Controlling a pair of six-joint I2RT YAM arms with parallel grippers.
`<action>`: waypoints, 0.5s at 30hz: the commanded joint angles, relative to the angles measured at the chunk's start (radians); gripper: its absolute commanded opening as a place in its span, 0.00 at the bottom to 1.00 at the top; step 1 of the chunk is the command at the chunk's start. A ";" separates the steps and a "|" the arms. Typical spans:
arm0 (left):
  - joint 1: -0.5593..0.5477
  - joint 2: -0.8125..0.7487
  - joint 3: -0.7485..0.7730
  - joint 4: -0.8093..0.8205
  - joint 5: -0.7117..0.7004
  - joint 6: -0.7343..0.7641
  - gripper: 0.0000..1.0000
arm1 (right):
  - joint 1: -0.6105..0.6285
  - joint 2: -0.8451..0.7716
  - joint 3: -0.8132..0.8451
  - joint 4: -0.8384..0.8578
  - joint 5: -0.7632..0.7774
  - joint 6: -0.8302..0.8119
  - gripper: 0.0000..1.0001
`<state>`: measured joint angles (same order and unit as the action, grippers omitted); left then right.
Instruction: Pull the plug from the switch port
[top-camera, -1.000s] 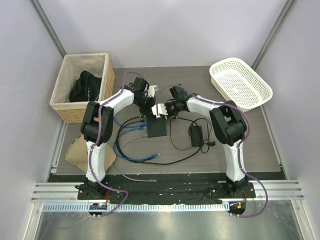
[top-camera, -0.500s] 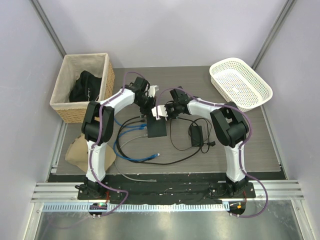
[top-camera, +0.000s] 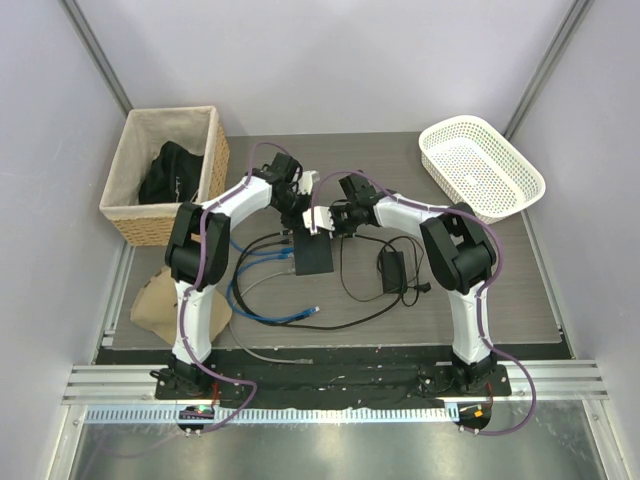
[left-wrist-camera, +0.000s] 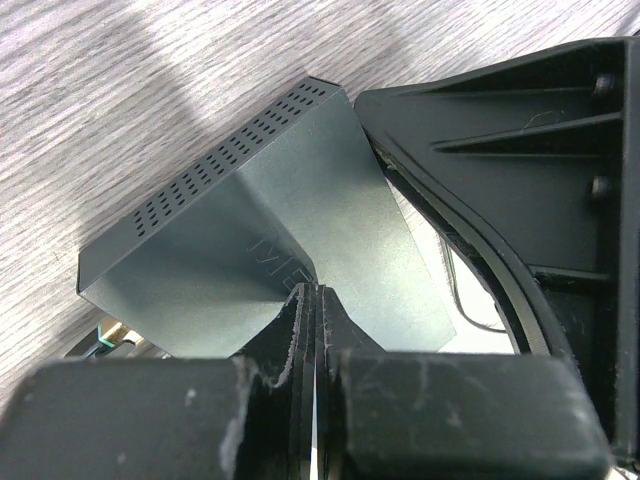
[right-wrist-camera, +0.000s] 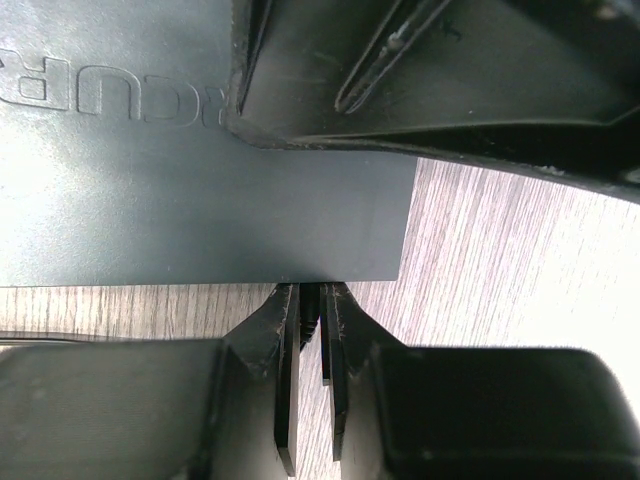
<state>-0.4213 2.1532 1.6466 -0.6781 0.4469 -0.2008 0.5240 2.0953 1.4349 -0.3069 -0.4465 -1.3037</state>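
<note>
Closest to my bases, a grey cable lies along the near edge of the table. Past it, blue cables loop on the left and run up to the left edge of the flat black network switch. A black power brick with thin cords lies to its right, apart from it. The switch port is somewhere along that left edge where the cables arrive. I cannot see the socket itself, only a bit of a plug, green and brass, showing at the box's corner in my left wrist view.

Both my grippers meet at the far end of the switch. My left gripper has its fingers pressed flat together with nothing between them, tips right at the box's top face. My right gripper is at the box's edge with its fingers nearly together. Something dark sits in the thin slit between them, and I cannot tell whether it is pinched.

Farthest off, a wicker basket holding black cloth stands far left, and a white plastic basket far right.
</note>
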 joint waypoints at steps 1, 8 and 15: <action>-0.008 0.146 -0.088 -0.069 -0.231 0.064 0.00 | -0.036 0.051 -0.016 -0.179 0.121 0.041 0.02; -0.008 0.146 -0.090 -0.069 -0.234 0.067 0.00 | -0.044 0.049 -0.016 -0.190 0.134 0.020 0.01; -0.008 0.145 -0.090 -0.069 -0.234 0.069 0.00 | -0.055 0.049 -0.018 -0.210 0.144 -0.005 0.01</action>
<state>-0.4217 2.1532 1.6463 -0.6781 0.4461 -0.2008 0.5213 2.0972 1.4384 -0.3126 -0.4465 -1.3029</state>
